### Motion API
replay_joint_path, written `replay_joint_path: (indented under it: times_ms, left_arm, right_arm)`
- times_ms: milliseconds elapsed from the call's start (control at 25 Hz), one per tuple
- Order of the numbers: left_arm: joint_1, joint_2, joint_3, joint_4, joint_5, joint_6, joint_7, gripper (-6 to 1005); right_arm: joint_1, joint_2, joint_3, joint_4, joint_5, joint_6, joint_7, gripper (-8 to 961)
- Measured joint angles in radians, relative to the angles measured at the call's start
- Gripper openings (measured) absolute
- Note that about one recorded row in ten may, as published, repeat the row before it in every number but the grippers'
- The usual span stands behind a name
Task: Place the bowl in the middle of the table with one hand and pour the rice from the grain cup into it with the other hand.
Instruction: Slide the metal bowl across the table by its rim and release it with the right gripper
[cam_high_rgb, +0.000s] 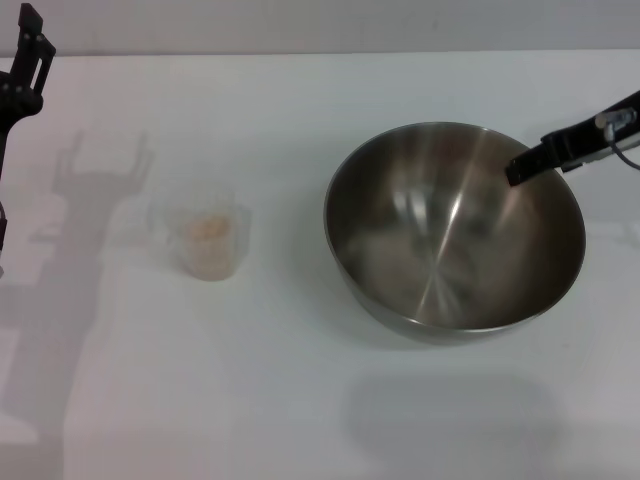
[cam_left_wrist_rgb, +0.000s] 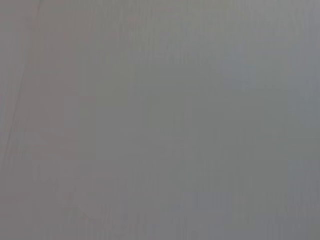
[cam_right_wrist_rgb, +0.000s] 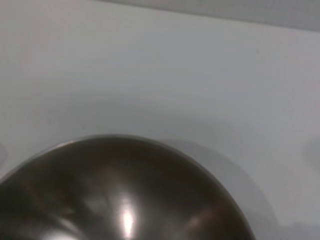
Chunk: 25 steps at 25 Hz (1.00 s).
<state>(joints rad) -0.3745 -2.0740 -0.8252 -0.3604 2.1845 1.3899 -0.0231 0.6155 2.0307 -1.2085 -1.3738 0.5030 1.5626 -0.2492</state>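
The bowl (cam_high_rgb: 455, 235), wide shiny steel, sits right of the middle of the white table (cam_high_rgb: 300, 400); its inside looks empty. Its rim fills the lower part of the right wrist view (cam_right_wrist_rgb: 125, 200). My right gripper (cam_high_rgb: 522, 165) comes in from the right and lies across the bowl's far right rim, its dark tip just inside. The grain cup (cam_high_rgb: 208, 240), small and clear with pale rice (cam_high_rgb: 210, 228) in it, stands upright left of the bowl, well apart from it. My left gripper (cam_high_rgb: 28, 48) is raised at the far left edge, open and empty, far from the cup.
The left arm casts a forked shadow (cam_high_rgb: 100, 175) on the table left of the cup. The left wrist view shows only a plain grey surface.
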Motion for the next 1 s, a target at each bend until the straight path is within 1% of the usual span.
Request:
replay_joint_path:
  times_ms: [320,440,600,880,1000]
  left_arm:
    - [-0.001,-0.001,0.000,0.000,0.000,0.000,0.000,829]
    - [0.000,-0.001,0.000,0.000,0.000,0.000,0.000,829]
    - [0.003,-0.001,0.000,-0.001,0.000,0.000,0.000,829]
    - [0.004,-0.002,0.000,-0.001,0.000,0.000,0.000,829]
    - [0.004,-0.002,0.000,0.000,0.000,0.000,0.000,829]
  right_arm:
    - [0.004,-0.001,0.001,0.084,0.000,-0.026,-0.035,713]
    - [0.005,0.002,0.004,0.095,0.000,-0.036,-0.046,678]
    - [0.002,0.012,0.028,0.103,0.006,-0.060,-0.077,630]
    - [0.008,0.018,0.026,0.117,0.007,-0.067,-0.087,548]
    - [0.009,0.020,0.021,0.123,0.005,-0.068,-0.092,407]
